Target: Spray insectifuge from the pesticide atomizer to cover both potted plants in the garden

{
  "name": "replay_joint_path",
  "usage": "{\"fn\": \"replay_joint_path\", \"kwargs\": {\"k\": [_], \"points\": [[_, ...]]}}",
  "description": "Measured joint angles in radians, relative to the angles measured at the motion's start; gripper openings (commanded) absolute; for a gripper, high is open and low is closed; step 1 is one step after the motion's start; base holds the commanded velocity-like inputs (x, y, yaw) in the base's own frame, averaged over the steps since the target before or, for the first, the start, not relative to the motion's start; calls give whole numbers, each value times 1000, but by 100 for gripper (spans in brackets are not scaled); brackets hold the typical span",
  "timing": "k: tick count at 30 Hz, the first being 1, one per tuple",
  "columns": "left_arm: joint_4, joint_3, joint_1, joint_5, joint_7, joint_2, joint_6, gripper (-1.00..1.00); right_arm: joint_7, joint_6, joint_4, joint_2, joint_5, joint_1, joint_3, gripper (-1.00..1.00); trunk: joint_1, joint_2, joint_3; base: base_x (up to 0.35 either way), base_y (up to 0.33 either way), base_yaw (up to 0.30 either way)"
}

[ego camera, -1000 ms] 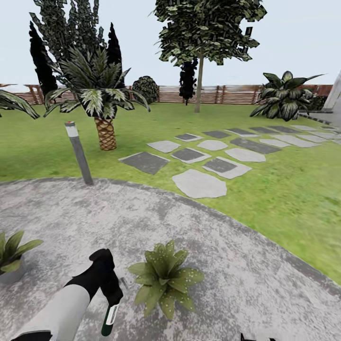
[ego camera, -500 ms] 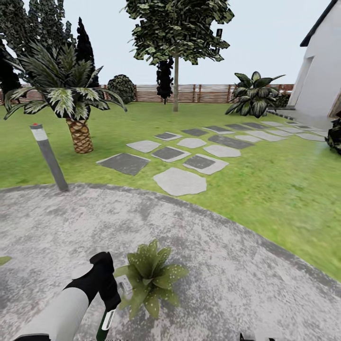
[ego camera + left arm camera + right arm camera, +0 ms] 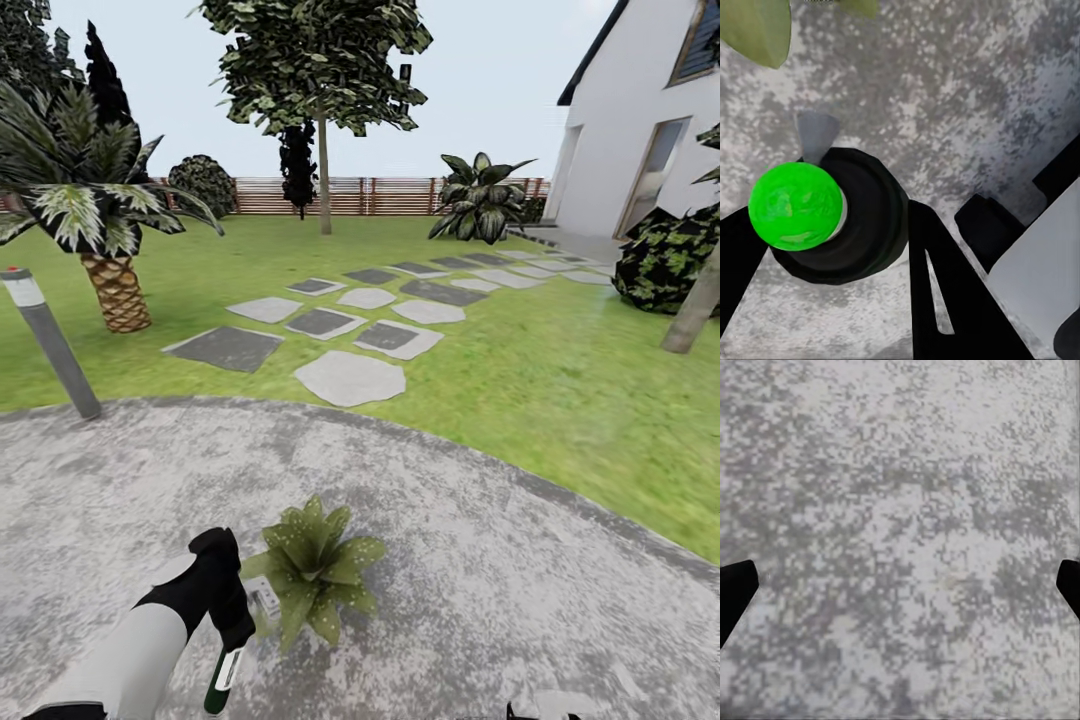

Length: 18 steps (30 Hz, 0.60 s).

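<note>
From the head view, the left gripper (image 3: 232,628) is closed around the pesticide atomizer (image 3: 222,680), held low just beside a potted plant (image 3: 312,570) on the round grey paved area (image 3: 480,600); white specks dot the plant's leaves. Behind lie lawn (image 3: 560,400), stepping stones (image 3: 350,378), a palm (image 3: 95,215), a fence (image 3: 380,196) and a white house (image 3: 640,150). The left wrist view looks down on the atomizer's dark body with a bright green dome (image 3: 796,208) between the black fingers (image 3: 945,300). The right wrist view shows mottled paving, with dark fingertips (image 3: 735,592) spread wide at the frame's edges: that gripper is open.
</note>
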Motion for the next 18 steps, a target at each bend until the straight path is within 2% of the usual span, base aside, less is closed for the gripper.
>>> {"fn": "replay_joint_path", "kwargs": {"k": [7, 9, 11, 12, 15, 18], "points": [[-2, -1, -2, -5, 0, 0, 0, -100, 0, 0, 0, 0, 0, 0, 0, 100, 0, 0, 0, 95, 326, -233], [3, -3, 1, -30, 0, -1, 0, -100, 0, 0, 1, 0, 0, 0, 0, 100, 0, 0, 0, 33, 108, -41], [7, -2, 2, -83, 0, -2, 0, -100, 2, -1, 3, -1, 3, 0, 2, 100, 0, 0, 0, 8, 25, -9], [7, -1, 2, -93, -1, -4, 0, -100, 3, -1, 4, -1, 3, 0, 3, 100, 0, 0, 0, 4, 12, -5], [-2, 1, -7, -110, -11, -13, 0, -100, 6, -1, 6, -1, 5, 0, 4, 100, 0, 0, 0, 1, 3, -1], [-6, 0, -39, -112, -73, -12, 1, -100, 6, -1, 8, -1, 6, 0, 5, 100, 0, 0, 0, 0, 0, 0]]}}
